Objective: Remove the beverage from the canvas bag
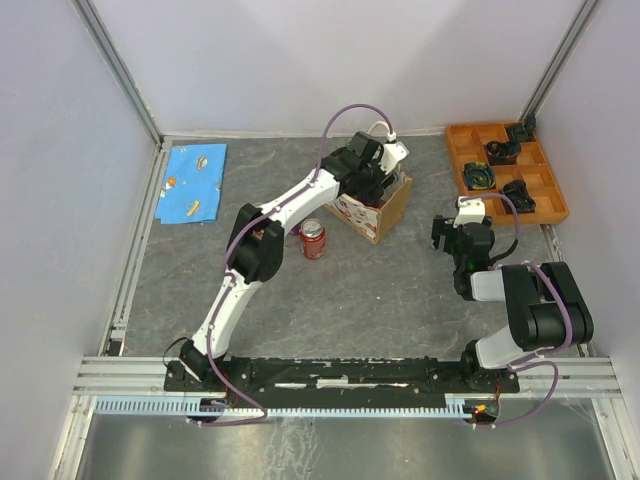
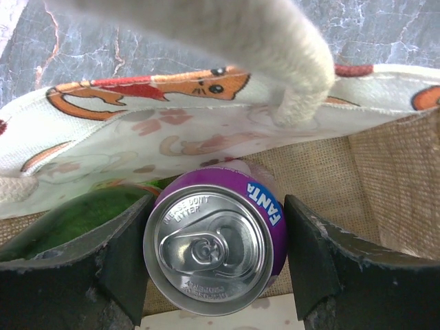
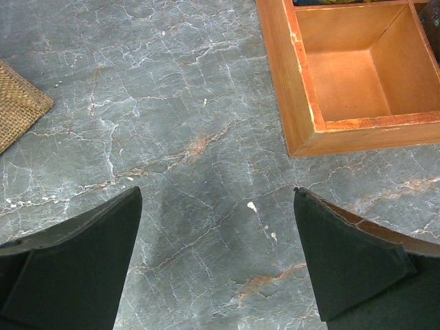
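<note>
The canvas bag (image 1: 375, 212) stands at the middle back of the table, tan with a white-and-red print. My left gripper (image 1: 376, 172) reaches down into it. In the left wrist view the left gripper (image 2: 215, 258) has its jaws against both sides of a purple Fanta can (image 2: 214, 247), upright inside the bag (image 2: 172, 130). A white handle (image 2: 275, 48) loops over it. My right gripper (image 1: 455, 235) hangs open and empty over bare table (image 3: 216, 254), right of the bag.
A red soda can (image 1: 313, 239) stands on the table left of the bag. Something green (image 2: 82, 216) lies in the bag beside the purple can. An orange compartment tray (image 1: 460, 150) sits at back right, its corner in the right wrist view (image 3: 302, 103). A blue cloth (image 1: 195, 183) lies at back left.
</note>
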You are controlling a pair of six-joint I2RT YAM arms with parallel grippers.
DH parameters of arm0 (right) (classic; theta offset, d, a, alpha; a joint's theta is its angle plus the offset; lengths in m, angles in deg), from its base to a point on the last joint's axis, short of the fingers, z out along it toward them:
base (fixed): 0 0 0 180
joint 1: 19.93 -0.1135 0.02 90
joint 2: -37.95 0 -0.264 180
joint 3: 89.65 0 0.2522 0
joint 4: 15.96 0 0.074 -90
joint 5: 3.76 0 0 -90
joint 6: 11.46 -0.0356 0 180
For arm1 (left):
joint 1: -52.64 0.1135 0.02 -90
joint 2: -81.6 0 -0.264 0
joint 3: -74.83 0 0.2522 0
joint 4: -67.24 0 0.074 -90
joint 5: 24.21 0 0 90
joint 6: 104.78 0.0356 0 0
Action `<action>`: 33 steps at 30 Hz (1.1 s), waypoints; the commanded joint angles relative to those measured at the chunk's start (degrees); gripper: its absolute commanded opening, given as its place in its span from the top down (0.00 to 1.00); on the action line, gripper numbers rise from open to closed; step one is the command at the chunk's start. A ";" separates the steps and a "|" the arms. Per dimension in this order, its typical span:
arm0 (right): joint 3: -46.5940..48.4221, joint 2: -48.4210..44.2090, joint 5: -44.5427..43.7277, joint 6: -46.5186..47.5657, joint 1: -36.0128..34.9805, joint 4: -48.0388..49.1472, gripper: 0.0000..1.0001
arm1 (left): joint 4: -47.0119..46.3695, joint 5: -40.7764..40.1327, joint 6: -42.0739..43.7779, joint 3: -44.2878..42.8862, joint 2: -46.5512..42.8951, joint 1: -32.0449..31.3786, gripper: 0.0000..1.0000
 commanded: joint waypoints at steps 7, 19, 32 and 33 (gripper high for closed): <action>1.51 -0.23 -0.41 -0.09 0.02 2.04 0.01 | -1.34 2.14 -4.45 -4.40 -13.83 0.09 0.97; 1.52 -0.19 -0.41 -0.13 0.02 2.04 0.01 | -0.31 0.84 -6.98 -9.14 -19.16 1.74 0.97; 1.61 -0.22 -0.32 -0.09 0.04 1.96 0.01 | 0.58 -10.78 -4.62 4.92 -37.50 5.37 0.97; 1.57 -0.13 -0.32 -0.13 0.02 1.95 0.01 | 0.48 -11.86 -4.61 7.03 -39.39 5.63 0.97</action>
